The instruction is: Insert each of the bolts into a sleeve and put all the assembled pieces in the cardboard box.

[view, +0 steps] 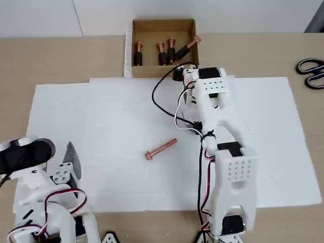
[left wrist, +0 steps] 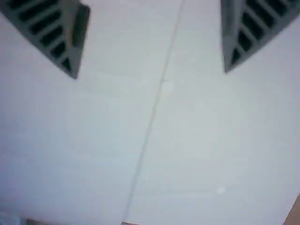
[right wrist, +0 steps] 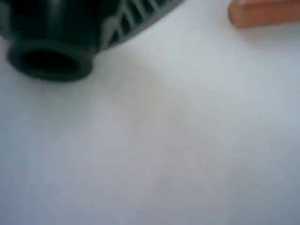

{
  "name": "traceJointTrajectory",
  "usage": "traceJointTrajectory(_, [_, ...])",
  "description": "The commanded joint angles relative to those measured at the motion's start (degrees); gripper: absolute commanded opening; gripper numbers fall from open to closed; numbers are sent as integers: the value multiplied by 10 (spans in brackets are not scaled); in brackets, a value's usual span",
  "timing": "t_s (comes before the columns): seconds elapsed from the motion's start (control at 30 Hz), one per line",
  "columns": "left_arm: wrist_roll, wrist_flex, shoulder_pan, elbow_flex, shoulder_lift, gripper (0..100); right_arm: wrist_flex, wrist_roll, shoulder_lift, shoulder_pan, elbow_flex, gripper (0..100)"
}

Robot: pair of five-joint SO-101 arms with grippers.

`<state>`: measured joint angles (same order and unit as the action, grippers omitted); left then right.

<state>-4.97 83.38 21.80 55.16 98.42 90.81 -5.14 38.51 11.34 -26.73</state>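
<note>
Nearest the right wrist's lens is a black sleeve [right wrist: 47, 58], a matte round tube whose flared mouth opens toward the camera. It lies tight against a grey ribbed face of the right jaws, which seem closed on it, though the view is too close and blurred to be sure. Beyond it, a smooth copper rod end [right wrist: 265, 12] rests on the white sheet [right wrist: 154, 154].

From above, the right arm [view: 217, 116], white plastic with trailing black, red and white wires, stretches up the sheet to just in front of the cardboard box [view: 163, 24]. Inside the box lie four assembled pieces [view: 162, 54], copper bolts with flanged heads standing out of black sleeves, one leaning against the box's side wall. A loose bolt [view: 161, 149], copper, lies slantwise near the middle of the paper, apart from both arms.

The left jaws, dark slatted wedges, are spread wide over the sheet's seam and grip nothing. The left arm [view: 35, 172] sits at the near corner of the pale wooden desk [view: 50, 55]. Black-handled scissors [view: 311, 71] lie at the right edge.
</note>
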Motion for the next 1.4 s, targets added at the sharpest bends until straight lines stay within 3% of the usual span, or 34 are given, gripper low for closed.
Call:
traceJointTrajectory(0.0, [3, -9, 1, 0, 3, 189, -4, 7, 0, -4, -21, 36])
traceJointTrajectory(0.13, [3, -9, 1, 0, 3, 189, -1, 7, -6, -2, -21, 116])
traceJointTrajectory(1.0, [3, -9, 1, 0, 3, 189, 20, 3, -31, 7, -19, 158])
traceJointTrajectory(1.1, [3, -9, 1, 0, 3, 189, 17, 4, -31, 7, -19, 131])
traceJointTrajectory(1.23, [3, -9, 1, 0, 3, 189, 15, 5, -31, 7, -19, 0])
traceJointTrajectory(1.37, [3, -9, 1, 0, 3, 189, 20, 5, -36, 7, -22, 5])
